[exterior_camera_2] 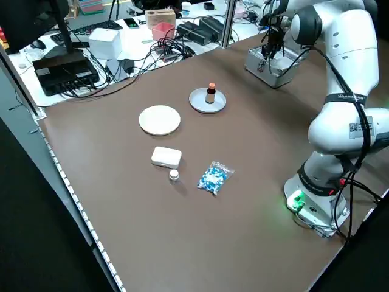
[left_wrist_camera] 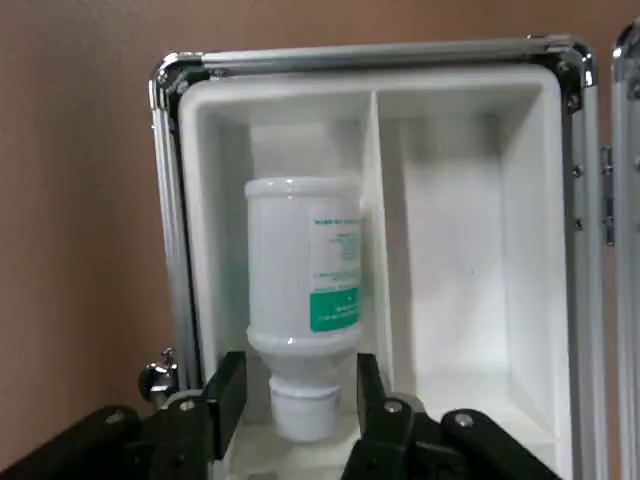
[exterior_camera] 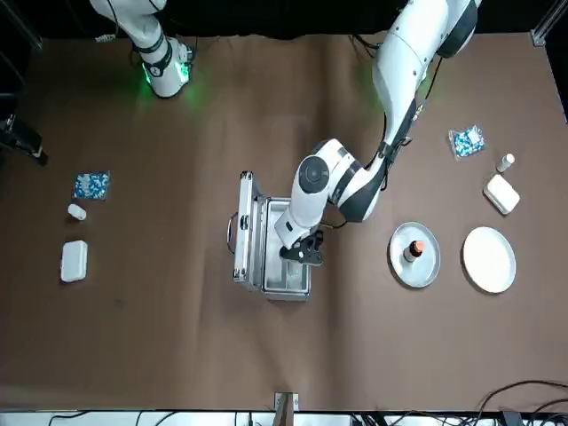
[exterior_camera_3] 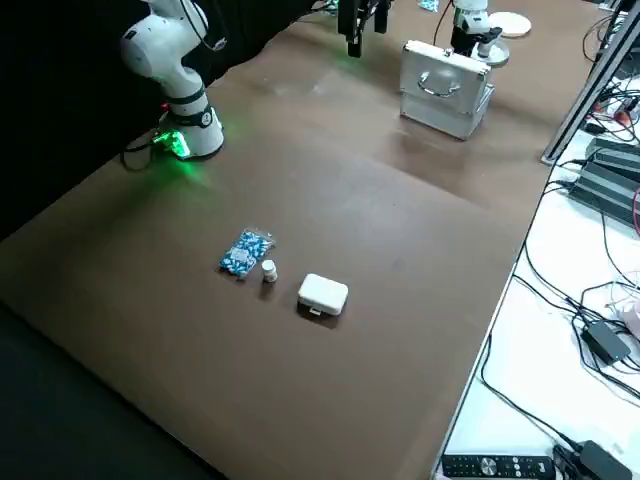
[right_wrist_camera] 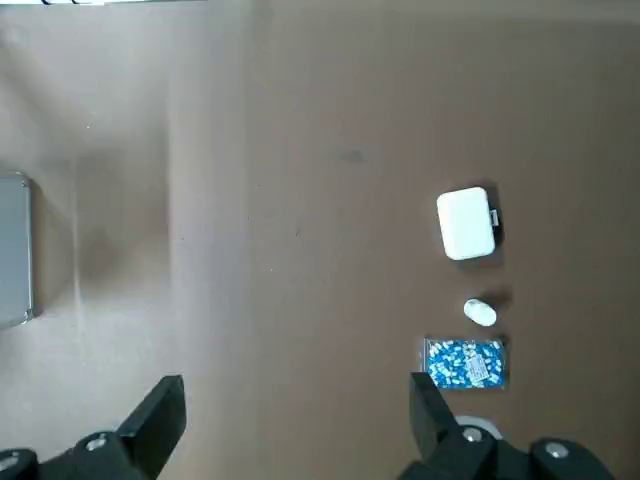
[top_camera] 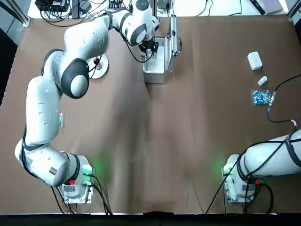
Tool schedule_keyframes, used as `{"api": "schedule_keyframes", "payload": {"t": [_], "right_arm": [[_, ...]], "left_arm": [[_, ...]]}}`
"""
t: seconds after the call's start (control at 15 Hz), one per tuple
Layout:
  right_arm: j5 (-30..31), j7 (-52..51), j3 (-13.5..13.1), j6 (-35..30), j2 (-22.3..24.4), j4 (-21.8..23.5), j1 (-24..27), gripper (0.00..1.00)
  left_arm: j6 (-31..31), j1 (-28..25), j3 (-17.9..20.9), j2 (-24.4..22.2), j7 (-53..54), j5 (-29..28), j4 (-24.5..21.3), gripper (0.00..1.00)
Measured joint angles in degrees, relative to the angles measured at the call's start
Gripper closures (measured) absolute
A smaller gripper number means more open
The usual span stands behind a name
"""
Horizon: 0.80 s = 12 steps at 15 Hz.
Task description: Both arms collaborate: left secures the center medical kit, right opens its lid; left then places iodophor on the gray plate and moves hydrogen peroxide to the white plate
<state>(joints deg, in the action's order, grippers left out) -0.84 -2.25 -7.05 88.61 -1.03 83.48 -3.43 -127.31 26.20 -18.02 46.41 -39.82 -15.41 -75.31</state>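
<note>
Brown tabletop (exterior_camera: 177, 337), cables (top_camera: 70, 16) beyond its far edge. Case (top_camera: 155, 66) open near that edge, white bottle (left_wrist_camera: 305, 290) inside. Left gripper (left_wrist_camera: 305, 400) over it, fingers apart around the bottle neck. Brown bottle (exterior_camera_2: 210, 92) on gray plate (exterior_camera_2: 200, 102); white plate (exterior_camera_2: 159, 120) beside. Right gripper (right_wrist_camera: 300, 400) above the near right side, fingers apart. Bare table between case and right-side white box (top_camera: 254, 60).

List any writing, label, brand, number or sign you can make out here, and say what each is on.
No text can be quoted with certainty.
Hydrogen peroxide: small green print and a green band on its label, too small to read.
Left arm: a small dark square label, too small to read.
Bag of blue-and-white capsules: a pale printed label, too small to read.
Black remote-like panel: tiny marks on its keys, unreadable.
</note>
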Motion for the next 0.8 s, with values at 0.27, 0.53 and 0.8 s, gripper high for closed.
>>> {"api": "schedule_keyframes", "payload": {"t": [0.27,0.53,0.8], "right_arm": [[0.0,0.0,0.0,0.0,0.0,0.0,0.0,0.01],[0.0,0.0,0.0,0.0,0.0,0.0,0.0,0.01],[0.0,0.0,0.0,0.0,0.0,0.0,0.0,0.01]], "left_arm": [[0.0,0.1,0.0,0.3,0.1,-0.2,0.0,0.47],[0.0,0.2,-0.1,0.6,0.1,-1.0,0.0,0.48],[0.0,0.2,-0.1,0.7,0.1,-1.7,-0.1,0.52]]}}
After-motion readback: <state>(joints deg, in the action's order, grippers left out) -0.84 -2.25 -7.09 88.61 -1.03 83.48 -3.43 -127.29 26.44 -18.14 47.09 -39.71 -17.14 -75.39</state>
